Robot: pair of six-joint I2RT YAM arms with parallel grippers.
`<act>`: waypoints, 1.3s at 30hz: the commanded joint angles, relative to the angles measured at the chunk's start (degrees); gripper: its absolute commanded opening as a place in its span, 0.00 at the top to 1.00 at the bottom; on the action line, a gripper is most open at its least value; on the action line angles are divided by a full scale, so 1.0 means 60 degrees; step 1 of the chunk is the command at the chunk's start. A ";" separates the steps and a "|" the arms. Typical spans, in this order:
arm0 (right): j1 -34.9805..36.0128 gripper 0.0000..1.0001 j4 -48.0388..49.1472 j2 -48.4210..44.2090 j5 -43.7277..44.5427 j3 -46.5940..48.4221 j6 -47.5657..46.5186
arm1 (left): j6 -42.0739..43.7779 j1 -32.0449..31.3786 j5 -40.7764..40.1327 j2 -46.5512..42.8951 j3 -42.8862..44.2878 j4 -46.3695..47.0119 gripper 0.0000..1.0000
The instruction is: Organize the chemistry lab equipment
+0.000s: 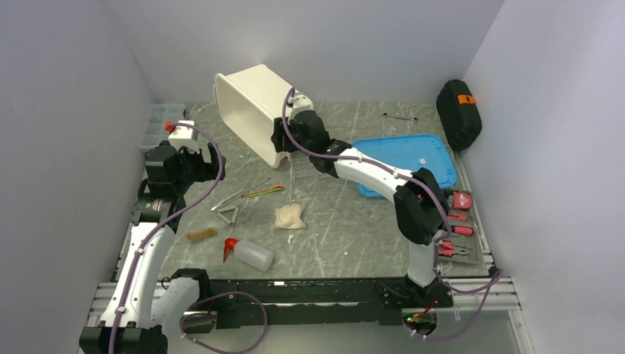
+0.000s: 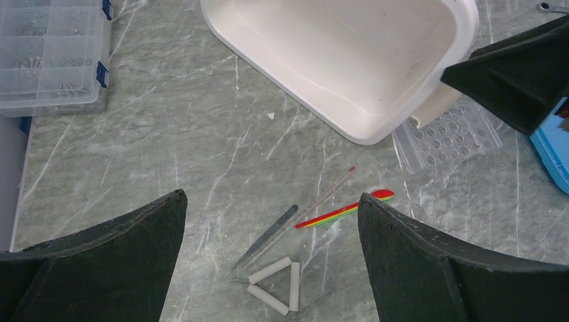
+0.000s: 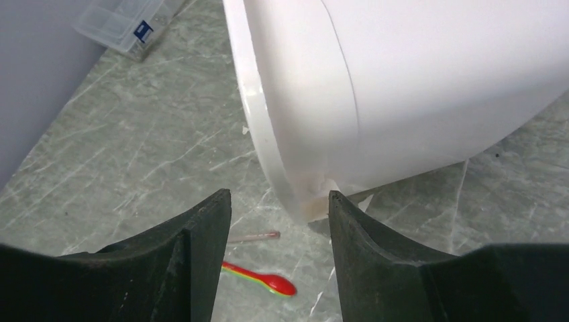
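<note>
R pincer (image 3: 276, 198) straddles tub (image 3: 436, 87) rim, can't tell if gripping. Best seat rim deep b4 righting it. L pincer (image 2: 272, 196) wide open.

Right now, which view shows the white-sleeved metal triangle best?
Left wrist: the white-sleeved metal triangle lies close, all three sides plain. The top view shows it tiny; the right wrist view does not show it.

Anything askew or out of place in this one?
Yes. The white tub is not sitting flat: it is tilted up on one edge, and its lower rim lies over the edge of the clear tube rack. The right pincer straddles that rim, jaws not yet closed on it.
</note>
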 commanded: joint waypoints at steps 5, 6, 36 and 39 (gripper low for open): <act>0.0100 0.49 0.0314 0.0955 0.0580 0.1141 -0.0423 | 0.0027 -0.0066 -0.0106 -0.0149 0.0269 0.0125 0.01; 0.0149 0.50 0.0333 0.1050 0.0783 0.1202 -0.0483 | 0.0033 -0.0067 -0.0109 -0.0149 0.0278 0.0129 0.01; 0.0850 1.00 -0.0412 0.0956 0.3291 0.2459 0.0492 | 0.0180 -0.0226 -0.0521 -0.0178 0.0308 0.0054 0.01; 0.0465 1.00 -0.0925 0.0606 0.2043 0.2413 0.1234 | 0.0132 -0.0242 -0.0548 -0.0178 0.0309 0.0031 0.01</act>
